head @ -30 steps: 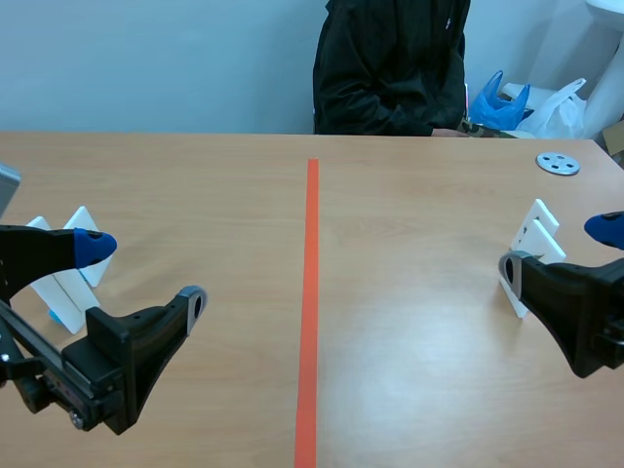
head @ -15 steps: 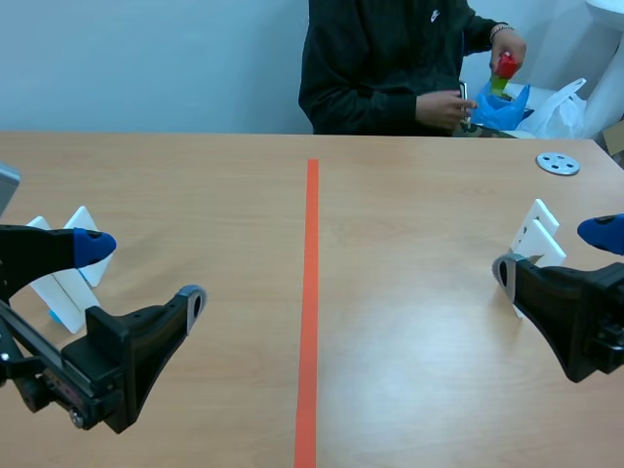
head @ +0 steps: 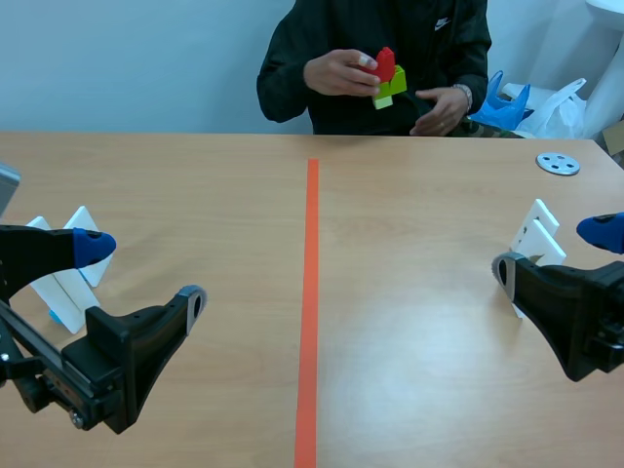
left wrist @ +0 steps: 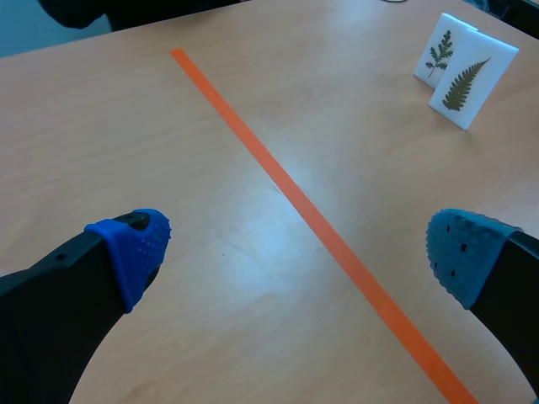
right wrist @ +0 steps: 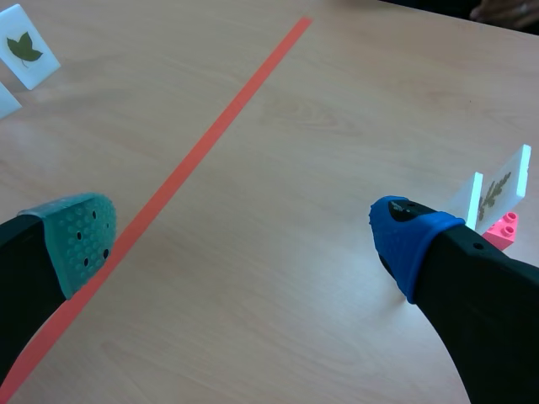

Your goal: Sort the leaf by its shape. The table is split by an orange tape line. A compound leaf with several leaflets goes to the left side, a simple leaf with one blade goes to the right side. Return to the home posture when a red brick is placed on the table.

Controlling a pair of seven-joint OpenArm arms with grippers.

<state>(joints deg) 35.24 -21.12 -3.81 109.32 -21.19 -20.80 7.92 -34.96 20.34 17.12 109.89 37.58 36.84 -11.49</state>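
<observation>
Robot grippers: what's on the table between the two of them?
Only the orange tape line runs between the left gripper and the right gripper; the table there is otherwise bare wood. The scene view shows it.

I read bare wood on the light wooden table [head: 409, 331] along the orange tape line [head: 311, 292] and out to both sides of it, so passage there is free; obstacles stand at the margins: a pair of upright white leaf cards [head: 68, 273] just beside the left gripper [head: 143, 275]; a second upright white card pair [head: 536, 229] just beside the right gripper [head: 554, 252]; a flat grey disc [head: 558, 163] near the far right edge; a person's hand [head: 336, 71] holding stacked red and green bricks [head: 388, 76] above the far edge.
</observation>
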